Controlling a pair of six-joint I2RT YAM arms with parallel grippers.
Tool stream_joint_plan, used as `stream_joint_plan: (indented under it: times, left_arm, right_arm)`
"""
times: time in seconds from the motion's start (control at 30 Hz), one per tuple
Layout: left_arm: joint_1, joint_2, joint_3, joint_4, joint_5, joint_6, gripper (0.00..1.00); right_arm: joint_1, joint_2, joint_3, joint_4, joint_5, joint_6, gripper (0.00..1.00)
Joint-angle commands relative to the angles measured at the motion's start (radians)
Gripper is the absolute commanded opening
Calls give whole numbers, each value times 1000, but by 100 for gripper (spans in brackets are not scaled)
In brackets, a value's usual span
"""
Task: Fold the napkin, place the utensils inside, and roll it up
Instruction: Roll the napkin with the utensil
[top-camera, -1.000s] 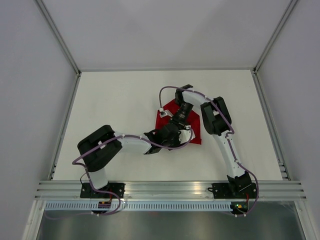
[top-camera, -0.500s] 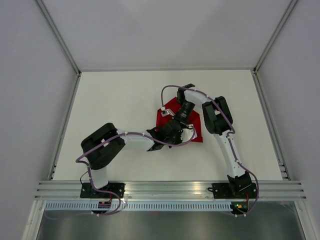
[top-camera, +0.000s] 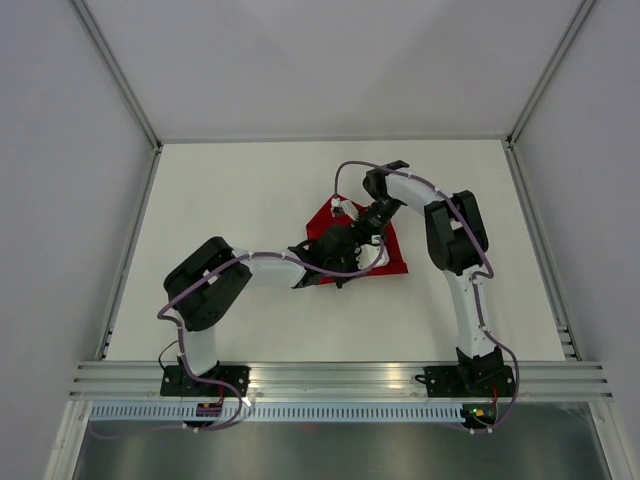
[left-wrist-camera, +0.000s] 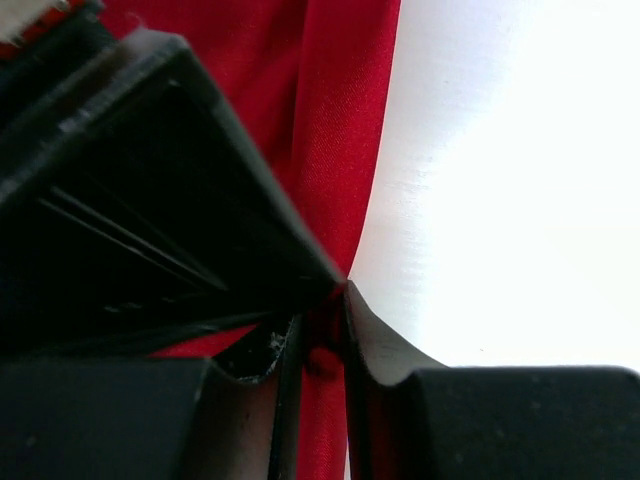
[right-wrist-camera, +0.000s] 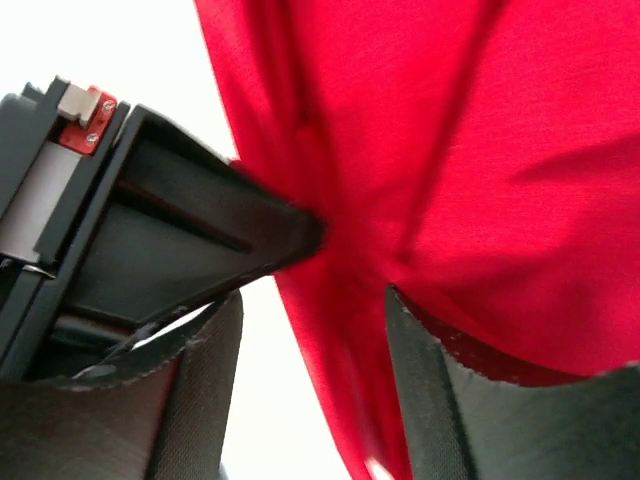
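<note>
The white worktop (top-camera: 230, 200) carries the red napkin (top-camera: 393, 258) near its middle. The left tool (left-wrist-camera: 318, 345) is pinched nearly closed on a fold of the cloth. The right tool (right-wrist-camera: 312, 300) stands open, straddling another fold.

Red napkin (top-camera: 397, 258) lies on the white table (top-camera: 230, 200), slightly right of centre, mid-depth. Both arms reach in over it. Left end effector (top-camera: 335, 258) points in from the left, over the cloth's near-left part. Right end effector (top-camera: 352, 232) points in from the far right, just beside it. Arms hide most of the cloth; red shows at the far-left corner and near-right edge. Jaw states unreadable from above.
</note>
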Motion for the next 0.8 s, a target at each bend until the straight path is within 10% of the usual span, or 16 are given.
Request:
stream_joint_plan:
  times: [0.0,0.43,0.77]
  left_arm:
    - [19,74,2,-109,111,-40,2]
    - [211,200,236,-385,515,-101,2]
    - [236,418,572,-784,663,-61,2]
  right_arm:
    - [-47,-124,-64,346,-14,124,66]
    - [-284,-509,-561,914,-26,213,66]
    - [-143,-874,-987,1140,96,-33,67]
